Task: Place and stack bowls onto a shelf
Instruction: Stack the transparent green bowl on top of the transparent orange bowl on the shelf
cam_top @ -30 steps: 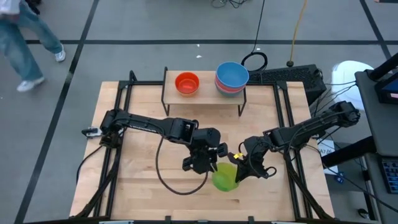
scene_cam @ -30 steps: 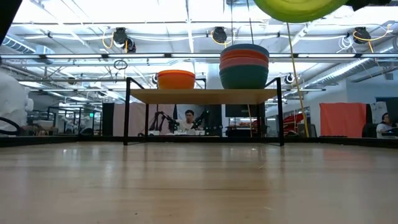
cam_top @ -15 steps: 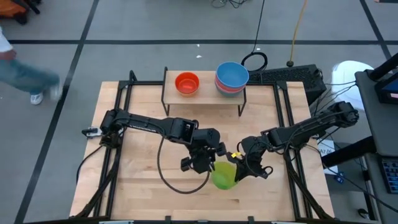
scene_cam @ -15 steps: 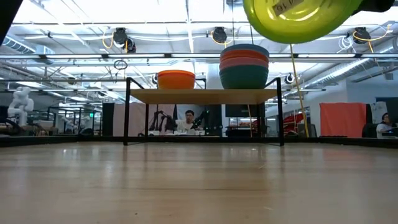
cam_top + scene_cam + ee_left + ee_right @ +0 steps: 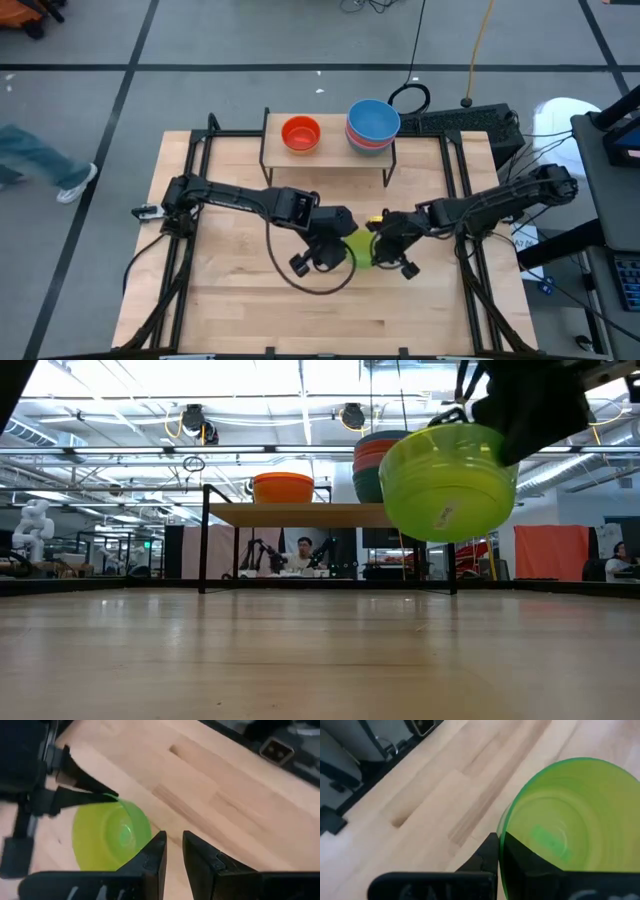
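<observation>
— While the green bowl (image 5: 447,481) hung in the air, which end effector had it?

— The right end effector (image 5: 372,243) did, clenched on the rim; its wrist view showed the dark fingers (image 5: 492,851) pinching the bowl's wall, one inside and one outside. The bowl was tilted and clear of the worktop (image 5: 230,300), above its middle and in front of the shelf (image 5: 330,150).

— And the left end effector (image 5: 326,256)?

— It sat just beside the bowl on the other side, grasping nothing. Its fingers (image 5: 152,857) were drawn nearly together, with only a narrow slit between them (the bowl lay beyond their tips, not between them).

— What stood on the shelf?

— An orange bowl (image 5: 300,133) sat alone toward its left. On its right was a stack with a blue bowl (image 5: 373,120) on top; from the low view, reddish and teal bowls showed beneath it, partly hidden by the green one.

— Anyone about?

— A person's legs (image 5: 40,165) crossed the floor at the far left.
</observation>
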`<state>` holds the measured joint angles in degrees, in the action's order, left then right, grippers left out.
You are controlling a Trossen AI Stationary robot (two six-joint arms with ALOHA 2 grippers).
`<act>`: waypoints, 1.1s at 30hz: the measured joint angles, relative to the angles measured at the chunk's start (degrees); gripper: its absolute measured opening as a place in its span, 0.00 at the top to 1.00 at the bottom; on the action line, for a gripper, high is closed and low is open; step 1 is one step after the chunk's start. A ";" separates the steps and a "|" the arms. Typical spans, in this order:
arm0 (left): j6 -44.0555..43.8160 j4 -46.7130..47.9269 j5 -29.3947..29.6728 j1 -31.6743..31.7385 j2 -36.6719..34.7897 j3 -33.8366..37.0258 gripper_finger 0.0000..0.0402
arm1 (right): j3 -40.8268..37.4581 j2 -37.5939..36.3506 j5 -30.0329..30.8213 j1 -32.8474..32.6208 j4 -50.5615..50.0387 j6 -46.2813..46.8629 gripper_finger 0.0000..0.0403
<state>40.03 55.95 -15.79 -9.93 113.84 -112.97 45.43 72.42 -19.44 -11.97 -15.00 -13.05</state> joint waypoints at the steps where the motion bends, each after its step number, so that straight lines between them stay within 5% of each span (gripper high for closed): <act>1: -2.49 -0.01 0.73 0.00 0.00 0.00 0.83 | 0.00 0.00 -0.08 0.32 0.06 0.52 1.00; 7: -10.44 0.62 3.80 1.08 0.00 0.00 0.83 | 0.00 -0.02 -1.86 0.39 0.13 -0.10 1.00; 15: 2.95 5.27 4.11 3.15 0.02 0.00 0.83 | 0.00 -1.53 -10.23 -0.34 1.88 -16.74 1.00; 21: 5.92 4.03 -6.16 4.79 0.02 0.00 0.83 | 0.02 -4.70 -16.71 -0.47 5.80 -28.24 1.00; 33: 9.62 -1.86 -17.03 5.65 0.02 0.00 0.83 | 0.02 -5.27 -18.42 -0.46 7.97 -26.66 1.00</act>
<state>49.65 54.09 -32.82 -4.28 113.86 -112.97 45.45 67.16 -37.86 -12.43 -7.04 -39.70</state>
